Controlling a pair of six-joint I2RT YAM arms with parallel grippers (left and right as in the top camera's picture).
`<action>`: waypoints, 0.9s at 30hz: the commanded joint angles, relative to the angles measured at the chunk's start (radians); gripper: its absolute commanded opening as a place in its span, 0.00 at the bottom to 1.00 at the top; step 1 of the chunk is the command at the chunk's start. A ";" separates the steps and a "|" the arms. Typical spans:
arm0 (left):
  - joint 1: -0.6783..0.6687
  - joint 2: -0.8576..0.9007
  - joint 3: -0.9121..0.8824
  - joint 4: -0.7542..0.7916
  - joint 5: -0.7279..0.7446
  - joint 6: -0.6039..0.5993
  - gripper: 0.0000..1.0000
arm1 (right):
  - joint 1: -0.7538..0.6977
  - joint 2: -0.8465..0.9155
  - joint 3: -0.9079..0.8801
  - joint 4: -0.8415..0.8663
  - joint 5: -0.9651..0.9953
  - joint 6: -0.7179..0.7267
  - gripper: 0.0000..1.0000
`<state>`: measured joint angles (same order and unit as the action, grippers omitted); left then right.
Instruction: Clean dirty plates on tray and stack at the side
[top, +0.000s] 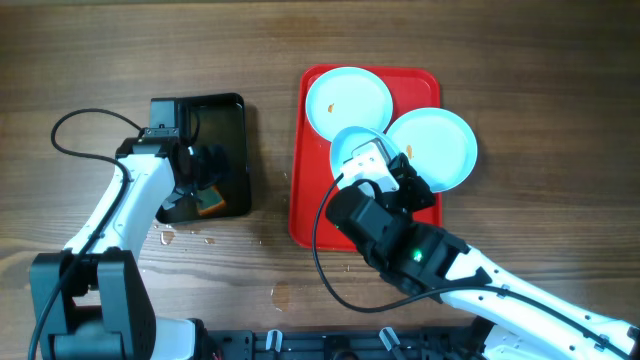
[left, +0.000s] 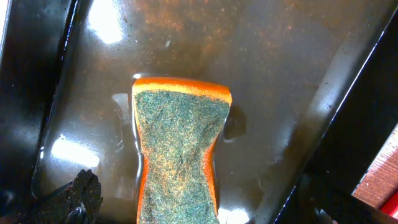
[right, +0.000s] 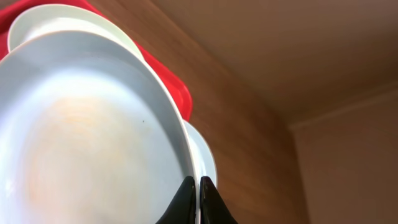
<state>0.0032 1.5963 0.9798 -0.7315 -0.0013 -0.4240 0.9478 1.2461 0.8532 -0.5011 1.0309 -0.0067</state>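
Note:
The red tray lies right of centre. One pale blue plate with an orange smear lies at its far end. A second plate overhangs its right edge. My right gripper is shut on the rim of the third plate and holds it tilted above the tray. In the right wrist view the fingers pinch that plate's edge; its face shows a faint orange smear. My left gripper is open, a finger on each side of a green-topped orange sponge.
The sponge lies in a smaller black tray holding shallow water, left of the red tray. Water drops spot the wooden table near it. A black cable loops by the left arm.

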 joint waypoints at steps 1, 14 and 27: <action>0.005 0.004 0.000 0.003 0.008 0.002 1.00 | -0.022 -0.013 0.000 -0.002 -0.094 0.126 0.04; 0.005 0.004 0.000 0.003 0.008 0.002 1.00 | -0.985 -0.121 0.004 -0.040 -1.017 0.533 0.04; 0.005 0.004 0.000 0.003 0.009 0.002 1.00 | -1.531 0.280 0.004 0.108 -1.066 0.583 0.13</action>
<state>0.0032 1.5963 0.9798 -0.7315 -0.0010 -0.4240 -0.5842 1.4616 0.8532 -0.4358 -0.0044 0.5598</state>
